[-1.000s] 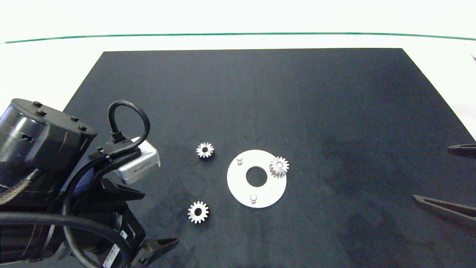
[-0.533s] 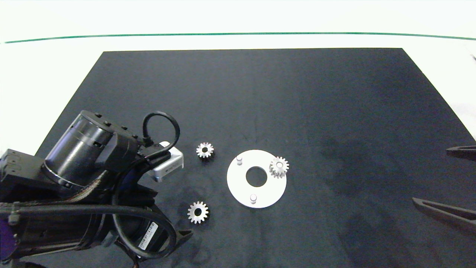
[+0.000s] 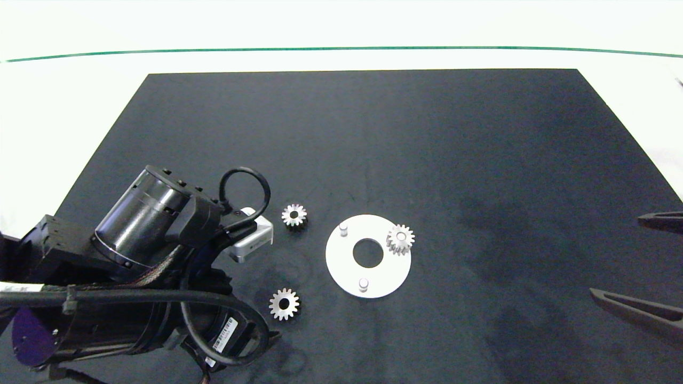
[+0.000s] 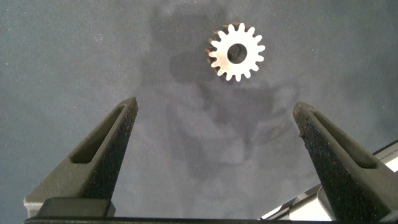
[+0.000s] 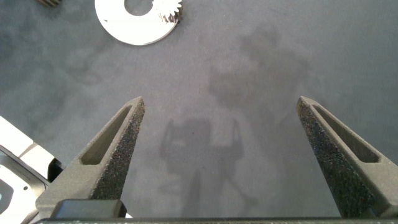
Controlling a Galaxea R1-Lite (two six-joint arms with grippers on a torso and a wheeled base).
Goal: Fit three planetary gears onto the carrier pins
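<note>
The white disc (image 3: 349,269) lies mid-mat with two bare carrier pins (image 3: 343,229) (image 3: 363,284). One planetary gear (image 3: 400,238) sits at the disc's right rim, and what is under it is hidden. Two loose gears lie flat on the mat left of the disc, one farther back (image 3: 294,215) and one nearer the front (image 3: 284,304). My left arm (image 3: 144,266) reaches in from the left. The left gripper (image 4: 216,106) is open just short of a loose gear (image 4: 236,53), not touching it. My right gripper (image 3: 616,255) (image 5: 221,101) hangs open over bare mat at the right edge, far from the disc (image 5: 134,31).
A black mat (image 3: 427,149) covers the white table, and a green line (image 3: 341,49) runs along the far side. The left arm's body and cable cover the mat's front left corner.
My left arm has swung right and forward, bringing its wrist closer to the two loose gears. The right gripper, the disc and all three gears have stayed put.
</note>
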